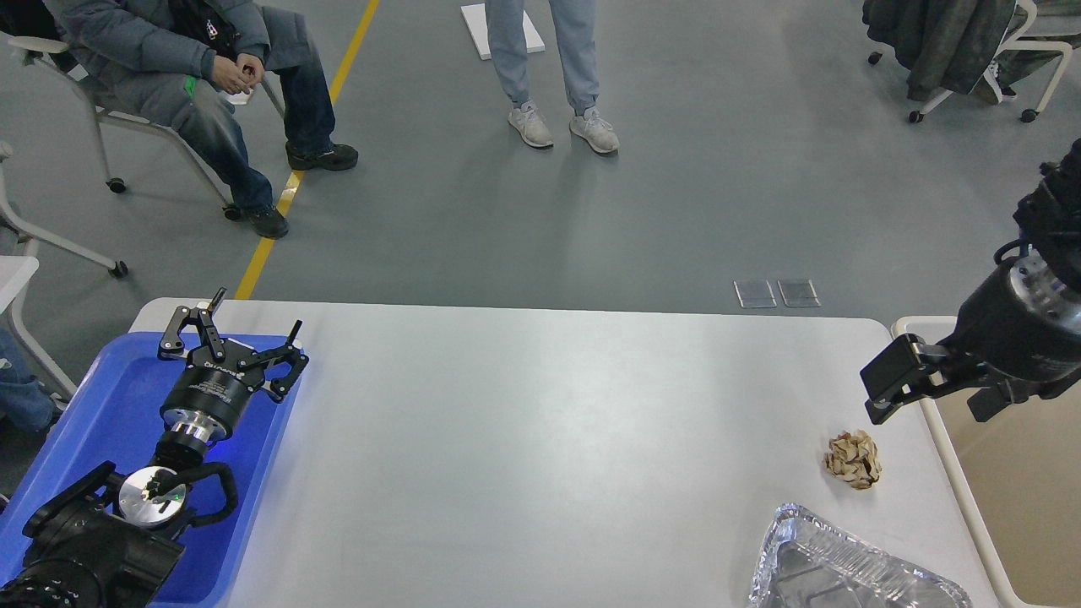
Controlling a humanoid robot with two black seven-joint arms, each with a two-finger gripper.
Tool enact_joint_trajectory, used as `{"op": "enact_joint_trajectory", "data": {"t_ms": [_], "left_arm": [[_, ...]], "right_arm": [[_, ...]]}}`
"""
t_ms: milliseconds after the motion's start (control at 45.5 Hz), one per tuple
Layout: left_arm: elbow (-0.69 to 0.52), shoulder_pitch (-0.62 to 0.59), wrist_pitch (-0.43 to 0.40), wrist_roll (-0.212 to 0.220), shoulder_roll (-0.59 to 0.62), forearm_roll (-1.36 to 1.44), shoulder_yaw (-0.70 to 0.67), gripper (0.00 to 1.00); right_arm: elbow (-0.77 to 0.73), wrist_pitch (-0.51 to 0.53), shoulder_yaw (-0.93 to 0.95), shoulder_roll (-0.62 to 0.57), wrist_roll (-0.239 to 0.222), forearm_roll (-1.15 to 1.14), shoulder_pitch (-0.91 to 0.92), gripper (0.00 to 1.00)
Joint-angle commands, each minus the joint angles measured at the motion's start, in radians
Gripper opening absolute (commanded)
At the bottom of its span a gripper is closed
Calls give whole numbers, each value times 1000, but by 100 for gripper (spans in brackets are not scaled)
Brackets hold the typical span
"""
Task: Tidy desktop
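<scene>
The desktop (540, 439) is a wide white-grey tabletop filling the lower part of the head view. A crumpled brown paper ball (853, 458) lies on it near the right edge. In front of the ball, a crinkled foil tray (844, 566) sits at the near right. My left gripper (253, 312) hovers over the blue tray (101, 405) at the far left, fingers spread open and holding nothing. My right gripper (933, 393) hangs above the table's right edge, just up and right of the paper ball, with its fingers apart and nothing between them.
A beige bin (1013, 481) stands against the table's right side, under my right arm. Beyond the far edge, one person sits on a chair (93, 110) at the left and another stands (549, 67) at the middle. A second chair (971, 59) is at the far right.
</scene>
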Motion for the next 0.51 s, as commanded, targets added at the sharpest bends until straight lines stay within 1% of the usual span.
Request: {"op": "enact_joint_trajectory", "data": {"t_ms": [0, 484], "left_arm": [[0, 0, 0, 0, 0, -1, -1, 100], [0, 0, 0, 0, 0, 1, -1, 100]], "right_arm": [[0, -2, 0, 1, -1, 0, -1, 100], [-8, -4, 11, 7, 1, 1, -3, 100]]}}
